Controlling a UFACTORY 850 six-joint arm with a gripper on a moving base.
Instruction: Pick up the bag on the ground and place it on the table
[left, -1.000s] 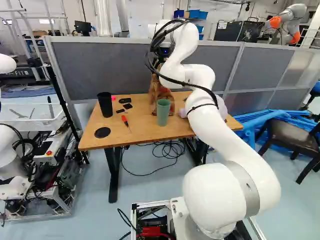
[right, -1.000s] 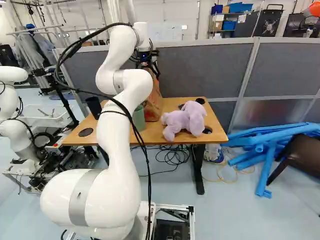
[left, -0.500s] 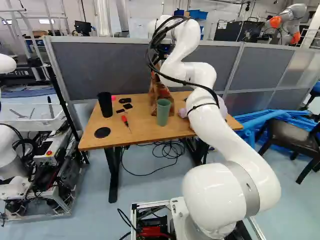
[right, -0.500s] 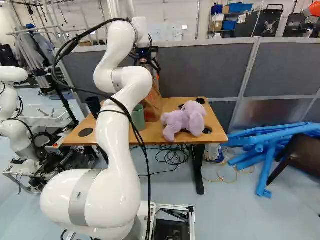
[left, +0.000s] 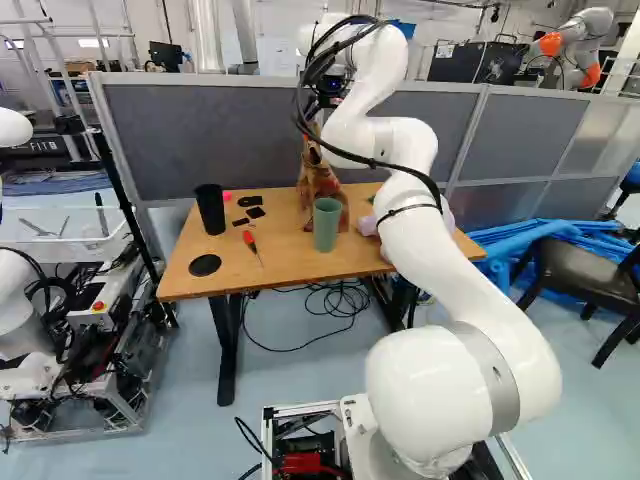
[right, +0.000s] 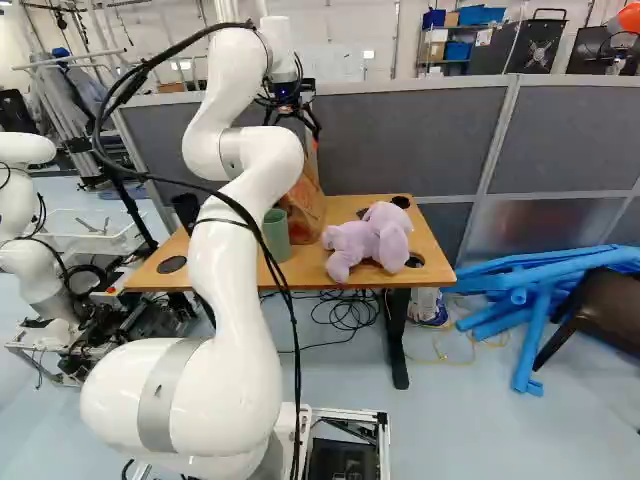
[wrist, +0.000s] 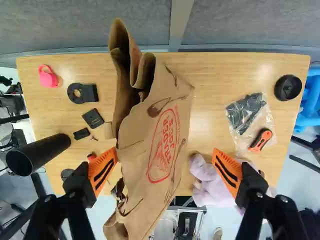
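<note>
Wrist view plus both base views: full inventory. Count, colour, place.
paper bag: 1, brown, red print, on table
table: 1, wood-brown top, against partition
plush toy: 1, lilac, on table
green cup: 1, green, by bag
black cup: 1, black, on table
screwdriver: 1, red handle, between cups
padlock-like item: 1, pink, table corner
small flat pieces: 3, black, near padlock-like item
round pieces: at least 3, black, on table
pouch: 1, clear, black contents, on table
cutter: 1, orange, at pouch
partition: 1, grey, behind table
tubes: several, blue, floor
chair: 1, dark, by tubes
arms: at least 2, white
fingers: 2, orange pads, open, either side of bag
</note>
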